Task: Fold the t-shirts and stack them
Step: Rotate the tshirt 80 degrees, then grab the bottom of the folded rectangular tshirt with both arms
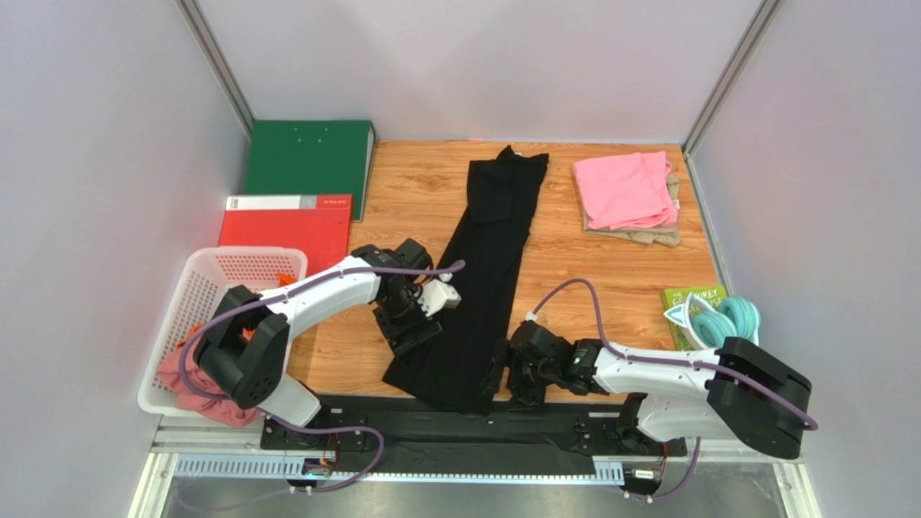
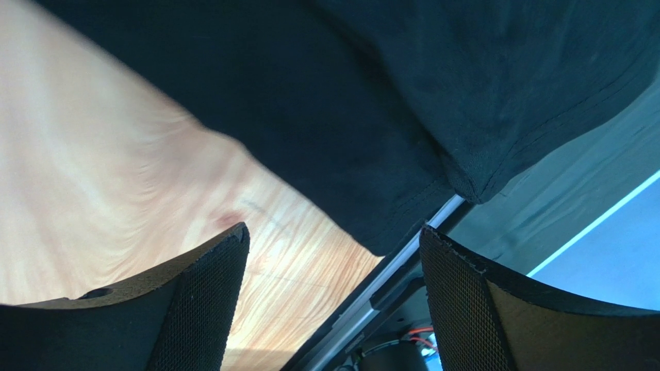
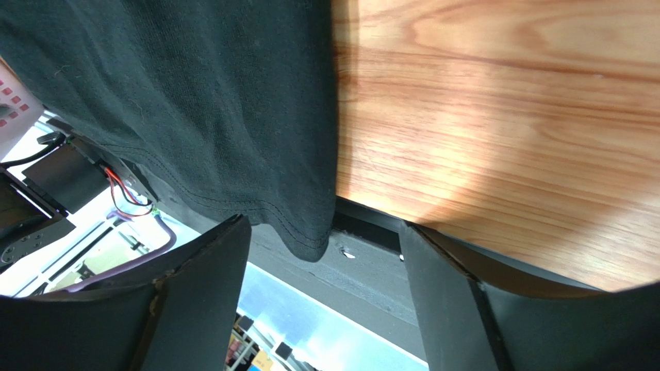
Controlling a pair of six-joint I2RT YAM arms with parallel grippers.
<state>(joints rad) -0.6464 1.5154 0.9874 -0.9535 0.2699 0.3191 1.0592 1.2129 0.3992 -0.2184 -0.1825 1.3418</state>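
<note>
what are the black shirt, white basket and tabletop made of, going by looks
Black shirt: soft matte knit, probably cotton; stitched hem, limp folds. White basket: likely moulded plastic; regular grid of holes. Tabletop: wood or wood-look laminate; grain lines, slight sheen.

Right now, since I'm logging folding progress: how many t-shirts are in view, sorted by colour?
black t-shirt: 1
pink t-shirt: 1
beige t-shirt: 1, under the pink one
dusty-rose t-shirt: 1, in the basket
orange t-shirt: 1, mostly hidden in the basket
Total: 5
</note>
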